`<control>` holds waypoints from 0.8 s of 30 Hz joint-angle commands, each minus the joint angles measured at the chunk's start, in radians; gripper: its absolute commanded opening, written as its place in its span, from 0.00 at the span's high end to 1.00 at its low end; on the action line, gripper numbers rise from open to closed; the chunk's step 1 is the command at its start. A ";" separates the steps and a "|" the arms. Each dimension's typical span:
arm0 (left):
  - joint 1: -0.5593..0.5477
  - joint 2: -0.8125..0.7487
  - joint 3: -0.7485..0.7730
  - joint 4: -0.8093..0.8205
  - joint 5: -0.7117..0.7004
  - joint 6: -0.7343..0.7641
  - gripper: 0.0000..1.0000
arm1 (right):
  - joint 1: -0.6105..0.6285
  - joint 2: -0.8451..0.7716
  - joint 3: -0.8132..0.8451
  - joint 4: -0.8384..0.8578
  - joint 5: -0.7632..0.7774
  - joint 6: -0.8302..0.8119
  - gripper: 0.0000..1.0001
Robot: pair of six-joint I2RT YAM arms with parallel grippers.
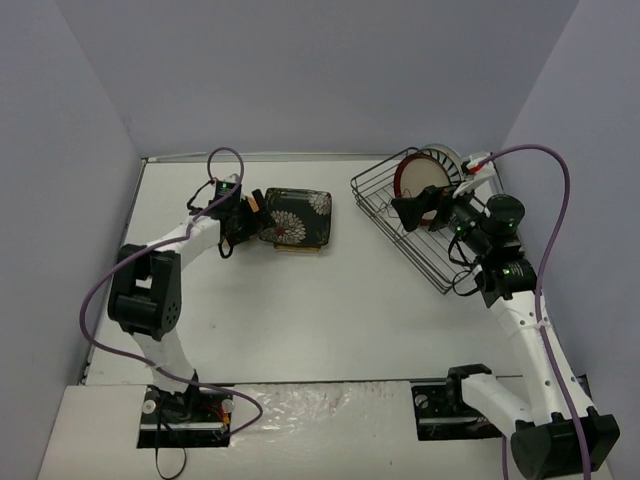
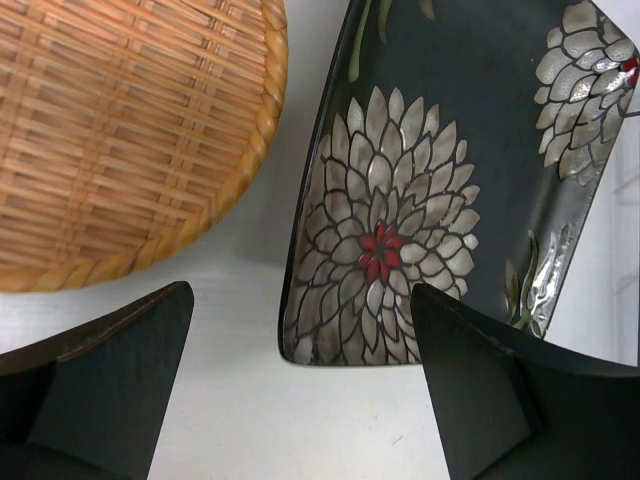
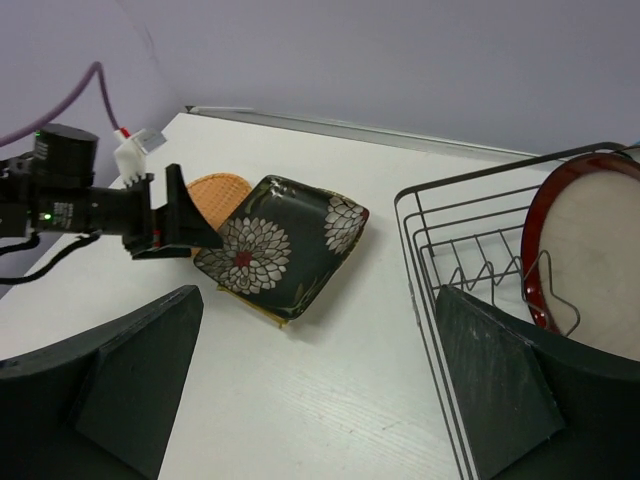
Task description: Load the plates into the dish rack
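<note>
Left gripper [image 2: 300, 292] before black square plate [image 2: 440, 170], silver flowers, red-centred

You get only a thin sliver of the yellow plate [image 3: 265, 313]; the flowered black plate [image 3: 280, 245] covers the rest. The woven orange plate [image 2: 110, 130] runs off the left wrist view's top and left edges. In the rack [image 1: 400, 238] the striped plate [image 1: 445, 153] shows just its rim behind the red-rimmed plate [image 1: 420, 176], itself partly blocked by the right gripper [image 1: 418, 207].

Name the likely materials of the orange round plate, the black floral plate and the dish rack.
Orange round plate: woven look, probably bamboo or printed imitation. Black floral plate: glossy, likely glazed ceramic or melamine. Dish rack: thin dark wire, apparently coated metal.
</note>
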 commanded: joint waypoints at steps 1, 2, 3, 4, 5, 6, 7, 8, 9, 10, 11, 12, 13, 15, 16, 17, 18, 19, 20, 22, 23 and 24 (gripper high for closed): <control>-0.003 0.005 0.081 0.093 0.034 -0.016 0.16 | 0.006 -0.036 0.000 0.078 -0.042 0.016 0.00; -0.004 0.021 0.086 0.103 0.046 -0.018 0.17 | 0.006 -0.039 -0.004 0.074 -0.042 0.012 0.00; -0.004 0.030 0.087 0.109 0.055 -0.024 0.18 | 0.005 -0.041 -0.004 0.070 -0.042 0.009 0.00; -0.004 0.037 0.086 0.113 0.061 -0.030 0.19 | 0.005 -0.042 -0.005 0.066 -0.042 0.007 0.00; -0.004 0.041 0.084 0.120 0.064 -0.037 0.21 | 0.006 -0.042 -0.006 0.064 -0.042 0.006 0.00; -0.004 0.046 0.081 0.128 0.067 -0.041 0.23 | 0.006 -0.041 -0.006 0.064 -0.043 0.007 0.00; -0.004 0.052 0.078 0.135 0.072 -0.046 0.25 | 0.006 -0.039 -0.006 0.064 -0.044 0.009 0.00; -0.004 0.055 0.075 0.139 0.076 -0.059 0.26 | 0.006 -0.037 -0.006 0.064 -0.047 0.009 0.00; -0.005 0.060 0.073 0.165 0.083 -0.068 0.28 | 0.006 -0.033 -0.007 0.064 -0.050 0.010 0.00; -0.006 0.065 0.072 0.175 0.087 -0.076 0.30 | 0.006 -0.031 -0.008 0.063 -0.052 0.010 0.00; -0.006 0.070 0.072 0.176 0.091 -0.084 0.31 | 0.006 -0.030 -0.008 0.061 -0.054 0.011 0.00; -0.007 0.075 0.072 0.178 0.094 -0.089 0.33 | 0.006 -0.030 -0.008 0.061 -0.056 0.012 0.00; -0.006 0.076 0.069 0.185 0.094 -0.091 0.34 | 0.006 -0.031 -0.008 0.062 -0.057 0.011 0.00; -0.006 0.079 0.057 0.205 0.092 -0.099 0.38 | 0.006 -0.038 -0.011 0.061 -0.057 0.007 0.00; -0.006 0.081 0.054 0.210 0.092 -0.104 0.40 | 0.006 -0.037 -0.014 0.061 -0.057 0.006 0.00; -0.007 0.084 0.051 0.215 0.093 -0.108 0.43 | 0.006 -0.036 -0.017 0.060 -0.058 0.005 0.00; -0.007 0.088 0.051 0.221 0.097 -0.112 0.45 | 0.006 -0.038 -0.017 0.059 -0.059 0.004 0.00; -0.007 0.091 0.051 0.222 0.101 -0.117 0.47 | 0.006 -0.038 -0.018 0.058 -0.061 0.005 0.00; -0.007 0.093 0.051 0.224 0.102 -0.117 0.47 | 0.006 -0.036 -0.020 0.059 -0.062 0.006 0.00; -0.007 0.093 0.045 0.227 0.101 -0.126 0.53 | 0.006 -0.034 -0.016 0.060 -0.062 0.017 0.00; -0.007 0.093 0.039 0.232 0.100 -0.133 0.57 | 0.006 -0.033 -0.012 0.061 -0.063 0.024 0.00; -0.007 0.094 0.032 0.240 0.100 -0.135 0.59 | 0.006 -0.032 -0.006 0.061 -0.066 0.024 0.00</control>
